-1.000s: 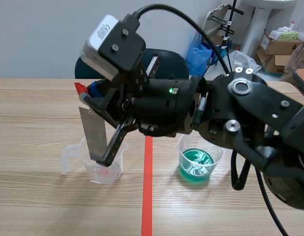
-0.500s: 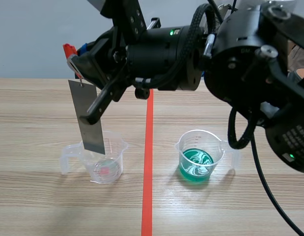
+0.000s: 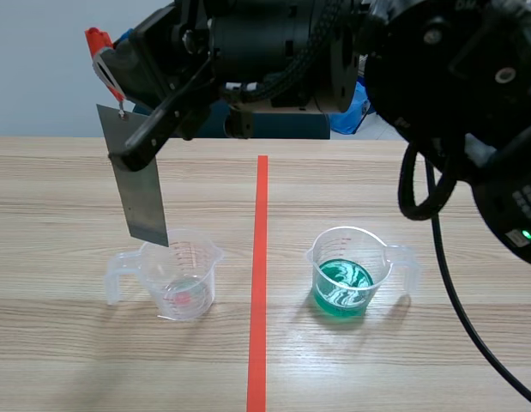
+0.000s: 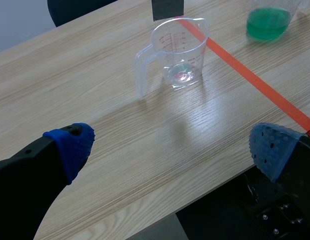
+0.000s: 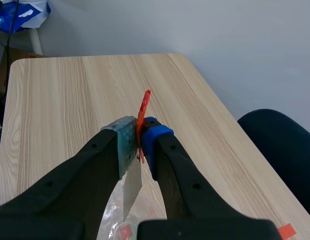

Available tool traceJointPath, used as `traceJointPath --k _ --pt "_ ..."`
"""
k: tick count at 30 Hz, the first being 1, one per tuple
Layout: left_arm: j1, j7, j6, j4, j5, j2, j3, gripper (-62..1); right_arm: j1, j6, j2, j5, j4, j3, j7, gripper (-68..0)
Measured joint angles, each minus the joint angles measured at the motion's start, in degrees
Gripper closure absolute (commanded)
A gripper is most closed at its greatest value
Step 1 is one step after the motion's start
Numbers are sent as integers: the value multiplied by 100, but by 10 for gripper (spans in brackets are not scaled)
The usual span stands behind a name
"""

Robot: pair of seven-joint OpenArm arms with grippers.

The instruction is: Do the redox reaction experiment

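Looks like the dipping step. The right claw point(image 3: 119, 103) is clenched on an orange clip point(image 3: 98, 43), and the metal strip point(image 3: 138, 193) is hung from that, straight down at 6 o'clock of the claw. The strip's lower edge is seen right about at the rim of the clear cup point(image 3: 184, 279), near the rim's 10 o'clock, and it isn't dipped in.

The green cup point(image 3: 346, 270) is parked at 3 o'clock of the clear one, across the tape line point(image 3: 259, 257). Both are stood on the surface point(image 3: 59, 197).

Best guess is that the green liquid is meant next. The strip would have to be carried toward 3 o'clock, kept high enough to clear both rims, then lowered plumb. A light cup could get tipped by a swinging strip.

The left claw point(image 4: 172, 145) is released, with nothing held and the clear cup at its 12 o'clock.
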Motion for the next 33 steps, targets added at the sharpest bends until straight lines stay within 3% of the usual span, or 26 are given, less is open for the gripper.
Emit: traceJointPath --k 33 --pt "0 -2 0 0 0 0 0 -623 -2 0 -11 -2 0 0 -197 -6"
